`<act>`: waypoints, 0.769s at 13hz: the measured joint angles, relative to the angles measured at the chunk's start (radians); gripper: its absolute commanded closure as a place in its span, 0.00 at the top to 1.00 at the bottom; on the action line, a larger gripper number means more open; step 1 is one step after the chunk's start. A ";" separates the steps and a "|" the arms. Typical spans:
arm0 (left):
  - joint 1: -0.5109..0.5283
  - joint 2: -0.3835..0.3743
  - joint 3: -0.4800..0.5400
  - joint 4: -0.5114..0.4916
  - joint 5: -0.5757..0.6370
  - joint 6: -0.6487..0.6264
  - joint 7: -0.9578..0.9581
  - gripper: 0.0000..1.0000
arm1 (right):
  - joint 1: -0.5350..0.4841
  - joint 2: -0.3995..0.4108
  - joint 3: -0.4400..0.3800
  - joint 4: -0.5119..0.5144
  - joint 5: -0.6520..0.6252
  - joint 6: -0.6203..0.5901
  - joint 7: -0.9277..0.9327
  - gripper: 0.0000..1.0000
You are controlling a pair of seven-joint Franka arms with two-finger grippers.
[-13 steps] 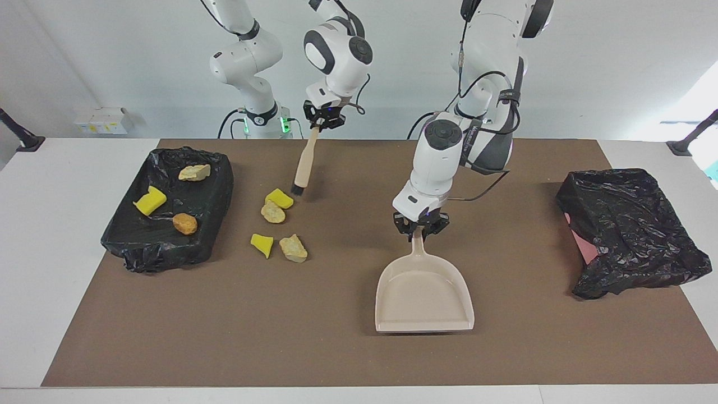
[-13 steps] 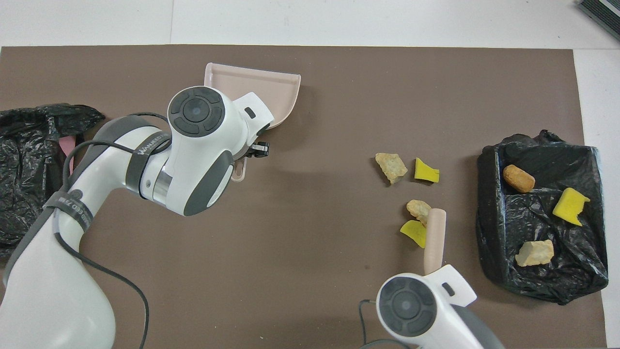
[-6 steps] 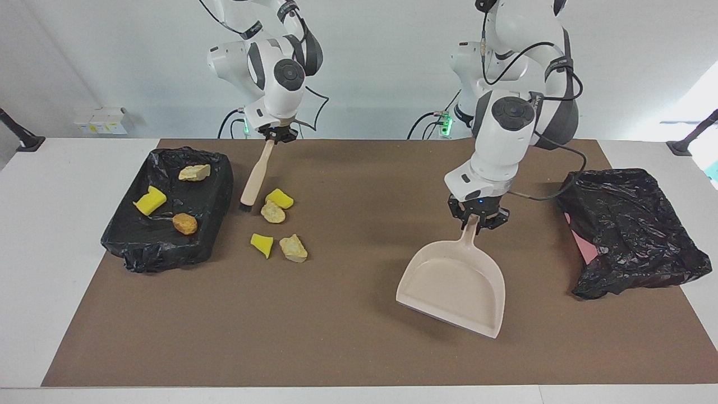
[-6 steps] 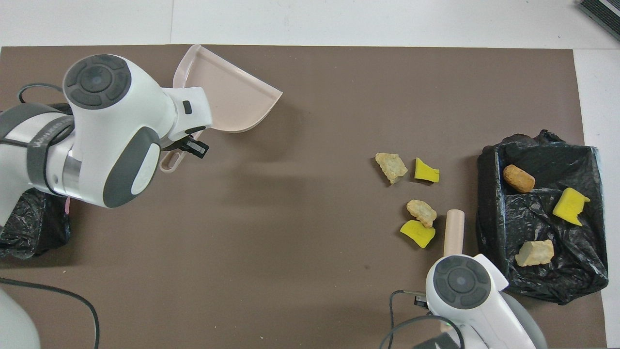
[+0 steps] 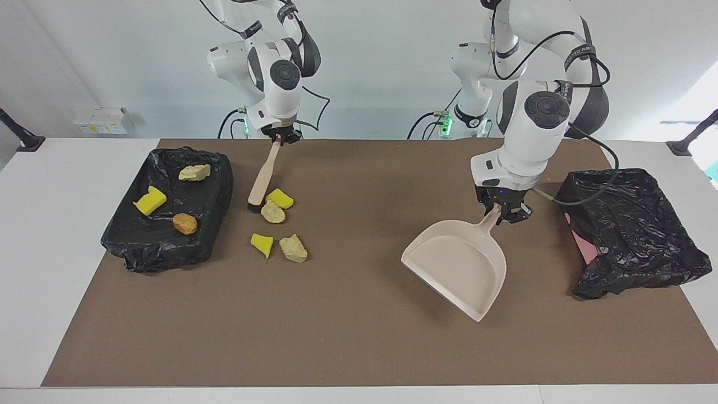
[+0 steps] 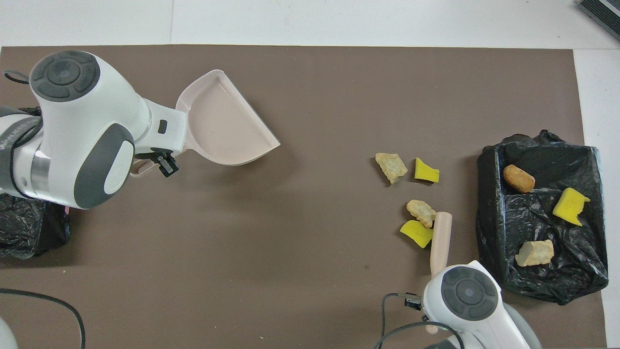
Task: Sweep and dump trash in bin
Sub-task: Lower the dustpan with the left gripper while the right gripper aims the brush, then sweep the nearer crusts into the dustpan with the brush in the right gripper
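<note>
On the worktop [image 5: 348,348], four trash pieces [image 5: 279,223] lay loose: yellow wedges, tan lumps. Right tool [image 5: 282,136] gripped the brush [image 5: 263,178]; left tool [image 5: 503,212] gripped the dustpan [image 5: 457,266].

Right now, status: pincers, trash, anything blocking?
Left pincer shut on dustpan handle, pan tilted. Right pincer shut on brush, bristles beside the loose trash. Four pieces on the mat, three in the bin. Nothing blocking.

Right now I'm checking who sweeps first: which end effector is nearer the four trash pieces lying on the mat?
Right. The right end effector holds the brush beside the four trash pieces; the left end effector holds the dustpan toward the left arm's end.
</note>
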 measured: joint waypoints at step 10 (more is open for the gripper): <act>-0.218 -0.101 -0.029 -0.337 -0.005 0.162 0.182 0.00 | -0.002 0.254 0.001 0.143 0.149 0.171 -0.168 0.00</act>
